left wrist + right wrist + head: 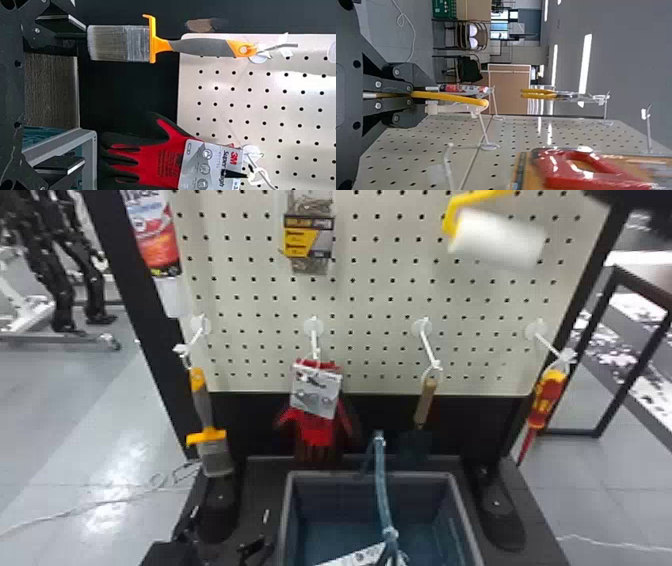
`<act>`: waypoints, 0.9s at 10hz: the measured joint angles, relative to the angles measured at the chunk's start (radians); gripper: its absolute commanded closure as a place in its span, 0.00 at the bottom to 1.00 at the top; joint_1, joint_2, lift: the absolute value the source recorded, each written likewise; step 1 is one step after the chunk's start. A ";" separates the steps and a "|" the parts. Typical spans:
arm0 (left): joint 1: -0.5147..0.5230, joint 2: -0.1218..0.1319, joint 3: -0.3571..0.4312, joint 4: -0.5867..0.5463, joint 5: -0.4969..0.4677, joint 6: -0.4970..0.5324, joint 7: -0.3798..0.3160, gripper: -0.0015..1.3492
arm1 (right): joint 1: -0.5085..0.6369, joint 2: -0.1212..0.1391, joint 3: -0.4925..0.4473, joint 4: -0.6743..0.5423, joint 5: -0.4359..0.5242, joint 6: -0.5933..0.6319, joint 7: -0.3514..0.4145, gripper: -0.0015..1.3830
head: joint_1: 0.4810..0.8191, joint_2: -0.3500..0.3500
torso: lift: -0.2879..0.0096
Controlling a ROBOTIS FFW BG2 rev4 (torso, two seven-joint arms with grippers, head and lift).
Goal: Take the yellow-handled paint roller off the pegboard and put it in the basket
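Observation:
At the head view's upper right, the dark right gripper (635, 200) is partly visible, with the paint roller (500, 240) to its left, its white sleeve tilted before the pegboard (380, 280). In the right wrist view my right gripper (430, 96) is shut on the roller's yellow handle (455, 97); a peg hook stands close to the handle's end, and whether they touch I cannot tell. The basket (370, 475) sits below the board. Low at the left, my left gripper (225, 532) is parked; in its wrist view the left gripper (84, 95) is open and holds nothing.
Hooks carry a brush (205, 415), red gloves (315, 430), a wooden-handled trowel (425, 402) and a red-yellow screwdriver (545, 395). A blue strap-like item (382, 490) extends into the basket. Yellow-handled pliers (538, 94) and a red-handled tool (581, 170) are near the right gripper.

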 measured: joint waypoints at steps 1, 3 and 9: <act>0.001 0.000 0.000 -0.001 0.001 -0.001 0.000 0.10 | 0.056 0.000 -0.001 -0.003 -0.011 0.002 -0.006 0.93 | 0.20 0.50 | 0.63; 0.001 0.003 -0.001 -0.002 0.002 0.000 0.000 0.10 | 0.180 0.000 -0.028 -0.030 -0.012 0.003 -0.021 0.93 | 0.20 0.50 | 0.63; -0.003 0.001 -0.008 -0.002 -0.002 0.010 0.000 0.10 | 0.555 0.125 -0.302 -0.162 0.174 -0.015 -0.022 0.93 | 0.20 0.50 | 0.63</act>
